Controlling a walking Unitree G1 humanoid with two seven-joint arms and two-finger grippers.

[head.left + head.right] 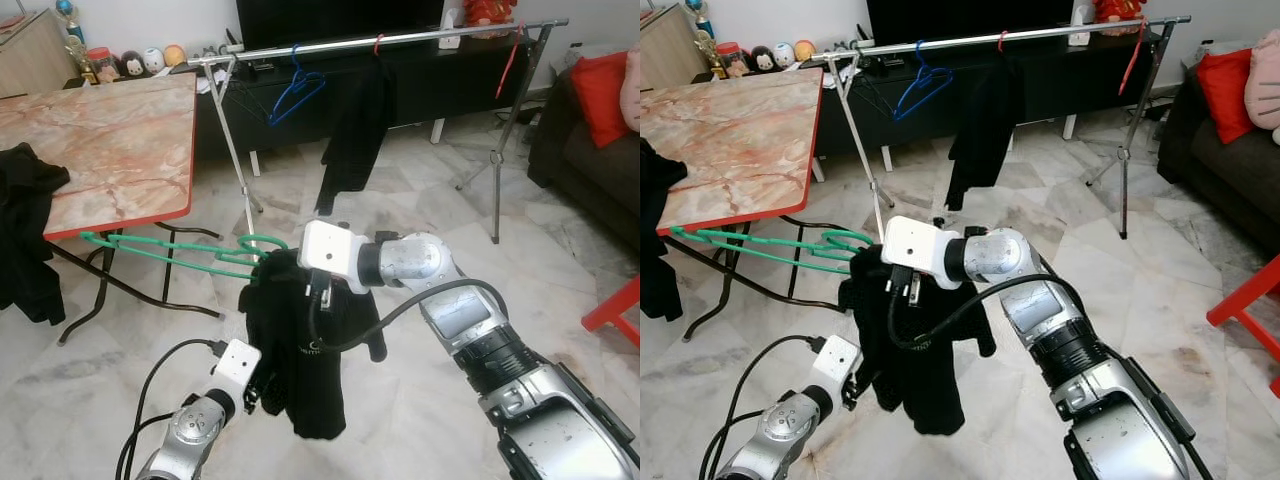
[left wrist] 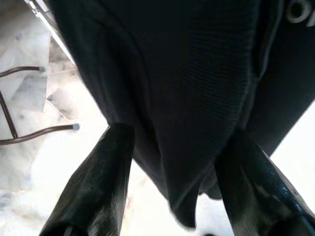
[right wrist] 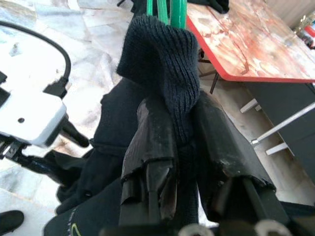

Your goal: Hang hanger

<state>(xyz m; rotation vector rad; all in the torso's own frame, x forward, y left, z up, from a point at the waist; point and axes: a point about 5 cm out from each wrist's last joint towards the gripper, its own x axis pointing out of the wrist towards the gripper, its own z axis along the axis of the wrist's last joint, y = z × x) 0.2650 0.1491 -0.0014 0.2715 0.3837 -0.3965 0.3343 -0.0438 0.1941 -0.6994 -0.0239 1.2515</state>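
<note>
Ahead of me a metal clothes rail [image 1: 400,38] spans the room in front of a dark TV cabinet [image 1: 440,80]. On the rail hang a blue hanger [image 1: 296,92], a black garment [image 1: 352,140] on a red hook, and a red hanger [image 1: 512,60] near the far end. To my left stands a marble-topped folding table [image 1: 110,150] with a red edge, another dark garment [image 1: 25,230] draped over its near corner. A dark sofa with a red cushion [image 1: 600,95] sits on the right, and a red stool [image 1: 615,310] beside it.

My right gripper [image 3: 183,129] is clamped tight on the knitted collar of a black sweater [image 1: 300,350], the fabric pinched between both fingers [image 3: 152,142]. The green hanger [image 1: 170,252] pokes out of that collar toward the table's near edge, just beyond the fingertips, level and well below the rail.

My left gripper [image 2: 172,172] is spread wide at the sweater's lower hem; the cloth hangs between its fingers [image 2: 98,182], and I cannot tell whether it touches them.
</note>
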